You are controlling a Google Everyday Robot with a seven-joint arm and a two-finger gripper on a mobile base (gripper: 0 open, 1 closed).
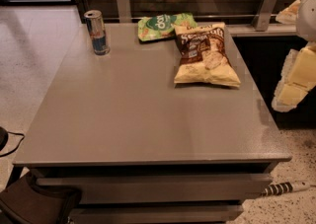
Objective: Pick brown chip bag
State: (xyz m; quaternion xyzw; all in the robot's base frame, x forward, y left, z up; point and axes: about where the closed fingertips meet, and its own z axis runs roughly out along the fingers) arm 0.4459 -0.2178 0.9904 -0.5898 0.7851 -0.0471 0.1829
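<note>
The brown chip bag (205, 55) lies flat on the grey table (138, 119), towards its far right. It is pale yellow with a dark brown centre panel and white lettering. My gripper (292, 86) shows as pale yellow and white parts at the right edge of the camera view. It is beyond the table's right side, to the right of the bag and apart from it. It holds nothing that I can see.
A green snack bag (163, 24) lies at the far edge, touching the brown bag's top left corner. A blue and silver can (97, 33) stands upright at the far left. A wooden wall with metal brackets (266, 6) runs behind the table. A dark chair (29, 203) is at the lower left.
</note>
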